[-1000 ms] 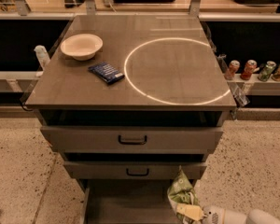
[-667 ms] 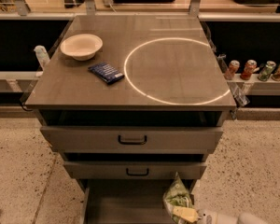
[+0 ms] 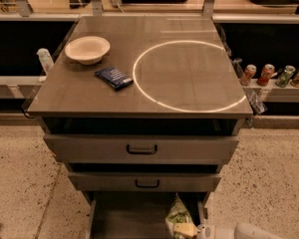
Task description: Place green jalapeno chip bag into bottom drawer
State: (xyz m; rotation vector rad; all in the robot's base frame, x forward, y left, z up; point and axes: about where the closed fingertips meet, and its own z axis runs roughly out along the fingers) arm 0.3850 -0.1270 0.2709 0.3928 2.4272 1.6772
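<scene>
1. Camera view, progress: bag point(image 3: 178, 214) is standing upright at the right side of the open bottom drawer point(image 3: 124, 218), over its grey floor. Placing is looking nearly done; by my judgement, letting go and drawing clear are remaining.
2. Camera view, pose: arm point(image 3: 256, 231) is reaching in low from the lower right edge, with gripper point(image 3: 205, 231) lying just beside the bag's lower end. It is clamping the bag.
</scene>
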